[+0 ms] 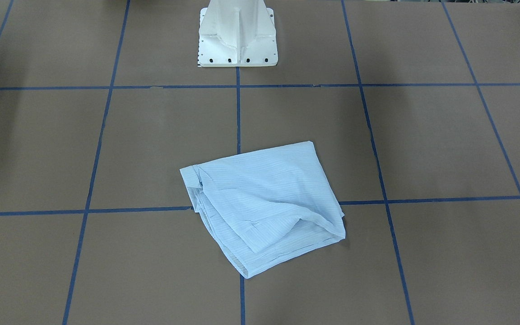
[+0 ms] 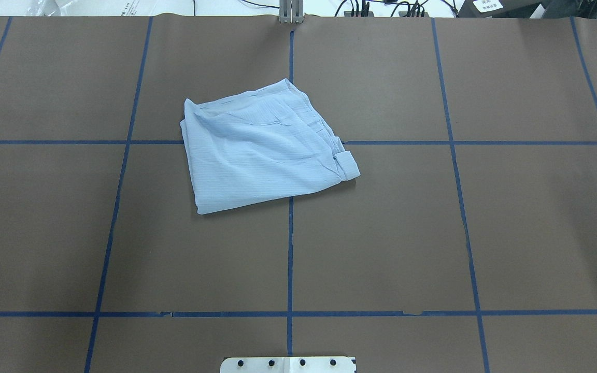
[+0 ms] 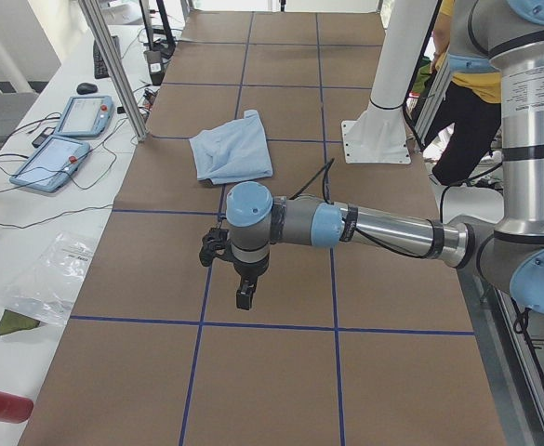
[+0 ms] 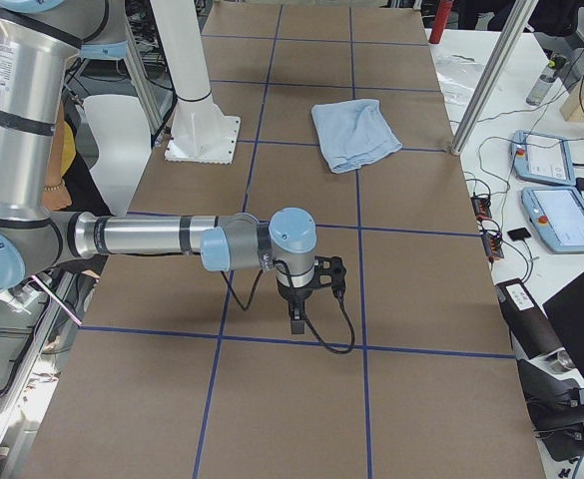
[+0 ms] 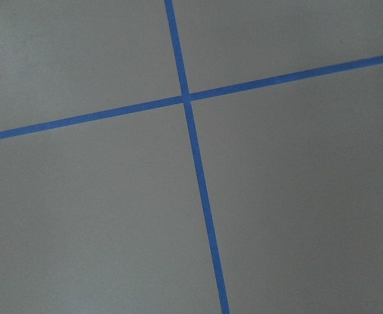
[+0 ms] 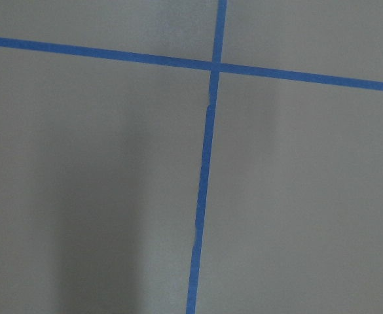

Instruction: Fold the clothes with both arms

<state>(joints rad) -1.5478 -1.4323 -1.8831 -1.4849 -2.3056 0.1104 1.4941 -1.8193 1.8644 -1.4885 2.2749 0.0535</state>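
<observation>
Shirt on table, before pedestal

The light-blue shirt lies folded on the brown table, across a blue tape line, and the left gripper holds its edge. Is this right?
Not the last part. The shirt lies folded across a tape line, but the left gripper does not touch it: the exterior left view shows it above bare table, apart from the shirt.

The shirt is thin, crinkled cloth. Under the left gripper the table covering looks like matt, smooth brown paper.
</observation>
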